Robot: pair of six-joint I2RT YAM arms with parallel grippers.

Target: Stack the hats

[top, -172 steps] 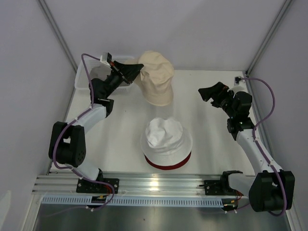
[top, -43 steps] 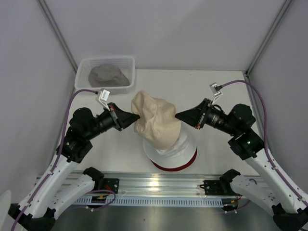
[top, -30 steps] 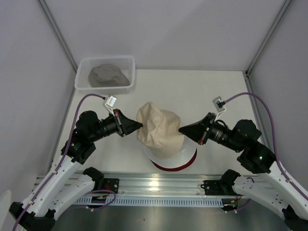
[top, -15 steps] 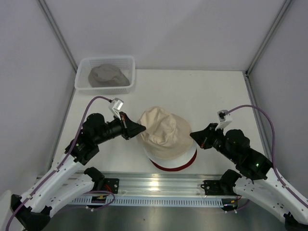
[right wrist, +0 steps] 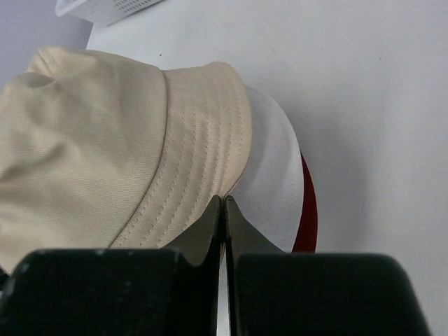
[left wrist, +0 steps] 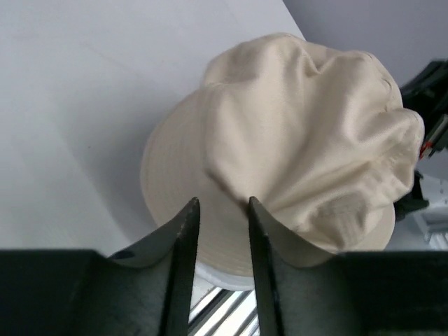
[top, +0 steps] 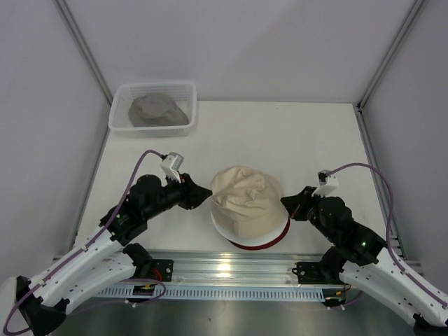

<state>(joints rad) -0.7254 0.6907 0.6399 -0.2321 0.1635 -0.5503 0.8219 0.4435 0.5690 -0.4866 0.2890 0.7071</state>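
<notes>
The cream-beige hat (top: 246,197) sits crown up on the white hat (top: 225,233), which covers the dark red hat (top: 260,245); only their brims show. My left gripper (top: 208,197) is at the cream brim's left side, open, and the brim (left wrist: 210,168) lies just beyond its tips (left wrist: 222,204). My right gripper (top: 285,203) is at the right side, shut on the edge of the cream brim (right wrist: 203,140), tips together (right wrist: 222,200) over the white brim (right wrist: 273,175) and red brim (right wrist: 308,210). The grey hat (top: 155,110) lies in the basket.
A white mesh basket (top: 189,94) stands at the table's back left corner. A metal rail (top: 224,269) runs along the near edge just in front of the stack. Grey walls close in left, right and behind.
Both arms brought the cream hat down onto the white hat, where it now sits flat. My left gripper has opened and let go of the brim; the right stays shut.
</notes>
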